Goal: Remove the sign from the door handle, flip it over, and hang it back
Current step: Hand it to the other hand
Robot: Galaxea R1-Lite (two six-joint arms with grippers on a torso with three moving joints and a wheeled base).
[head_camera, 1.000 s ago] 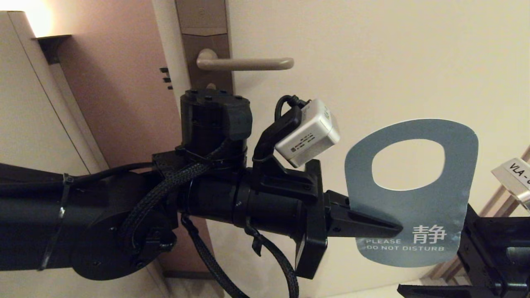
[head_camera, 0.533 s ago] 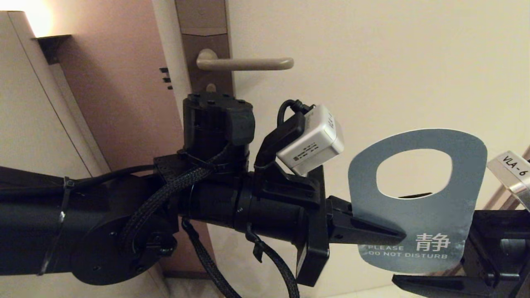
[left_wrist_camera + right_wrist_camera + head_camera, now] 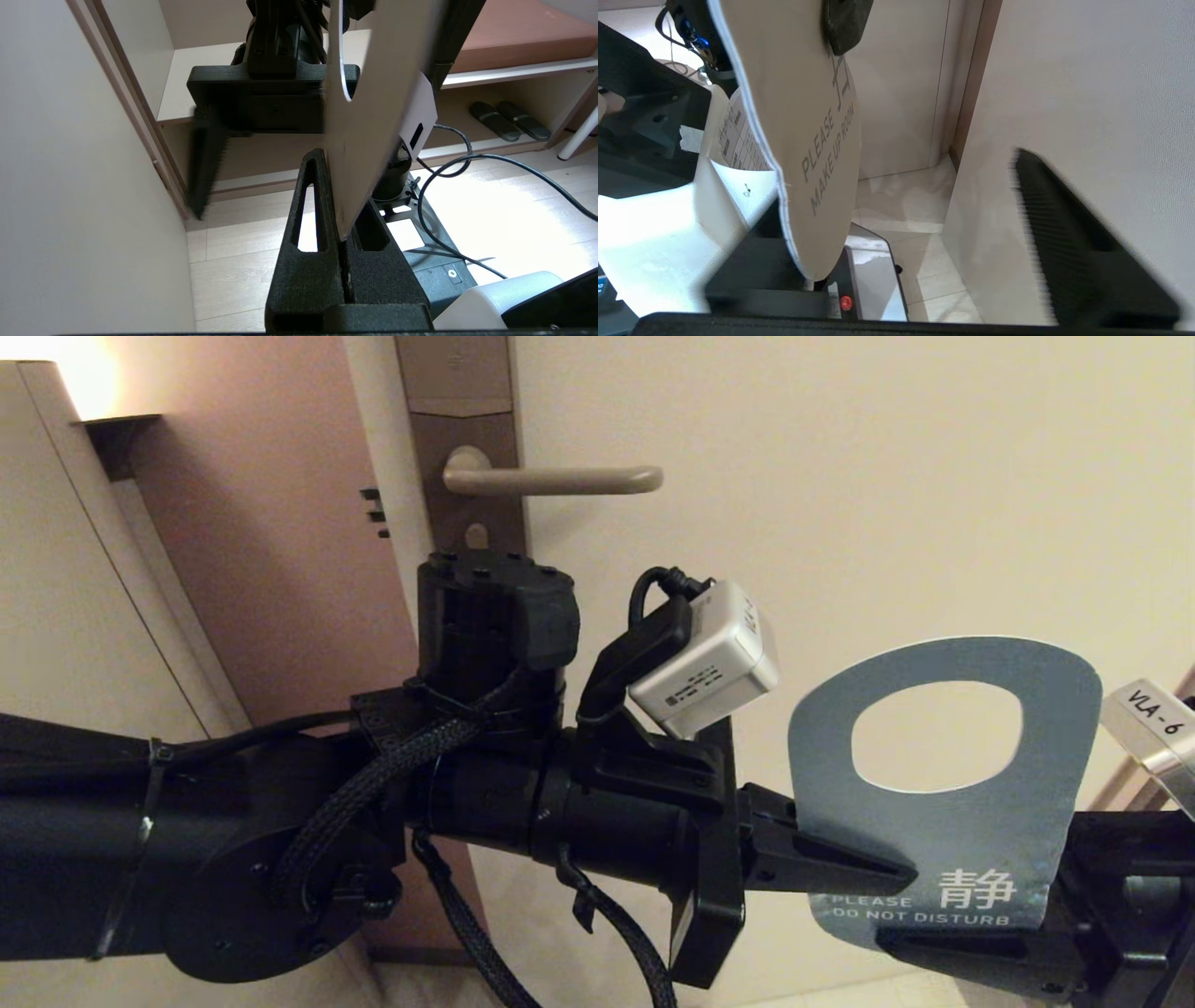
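The sign (image 3: pixel 943 821) shows its blue "PLEASE DO NOT DISTURB" side in the head view, upright in the air, low and to the right of the door handle (image 3: pixel 551 479). My left gripper (image 3: pixel 896 875) is shut on the sign's lower left edge; the left wrist view shows the card (image 3: pixel 373 116) pinched in the gripper (image 3: pixel 337 186). My right gripper (image 3: pixel 980 943) is open at the sign's lower end, with one finger in front of the bottom edge. In the right wrist view the white "MAKE UP ROOM" side (image 3: pixel 808 140) stands between the fingers of the right gripper (image 3: pixel 887 182).
The brown lock plate (image 3: pixel 467 411) carries the bare handle on the cream door (image 3: pixel 840 476). A darker door frame (image 3: pixel 280 541) and a lit wall lamp stand to the left. My left arm (image 3: pixel 280 831) crosses the lower view.
The left gripper has lowered the sign slightly and carried it right. The right gripper has begun to close, and its finger now overlaps the sign's bottom edge.
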